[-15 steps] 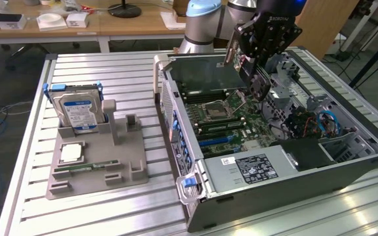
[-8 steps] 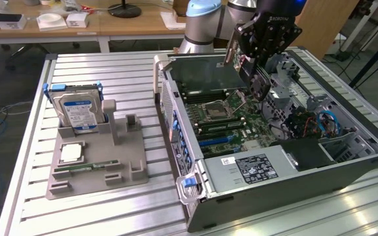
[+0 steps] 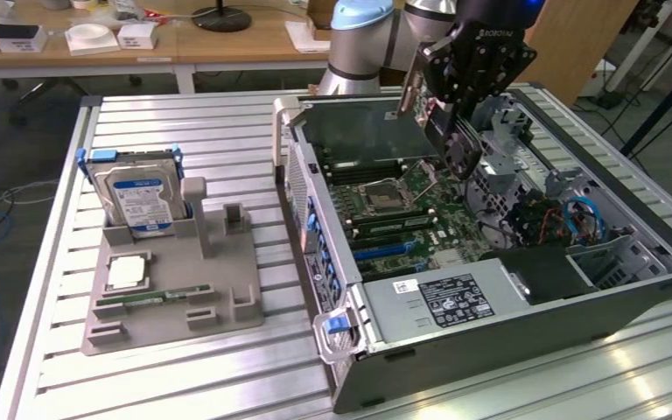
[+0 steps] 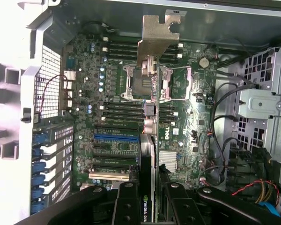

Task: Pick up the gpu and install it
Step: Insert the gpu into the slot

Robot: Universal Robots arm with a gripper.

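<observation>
Now gpu (image 4: 150, 112) clamped between fingers (image 4: 127, 202) — above motherboard (image 4: 86, 93).

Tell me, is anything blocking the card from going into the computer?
Nothing visible does. The gripper holds the gpu edge-down over the open case. The motherboard below, with its blue slot, looks bare. The spot right under the card is hidden.

1. The exterior view looks down obliquely from a raised spot over the tabletop (image 3: 220, 114), across the open computer case (image 3: 523, 337).
2. The wrist view, behind the end effector (image 4: 152, 199), faces close into that case.
3. Both share the motherboard (image 3: 412, 210) (image 4: 117, 93).
</observation>
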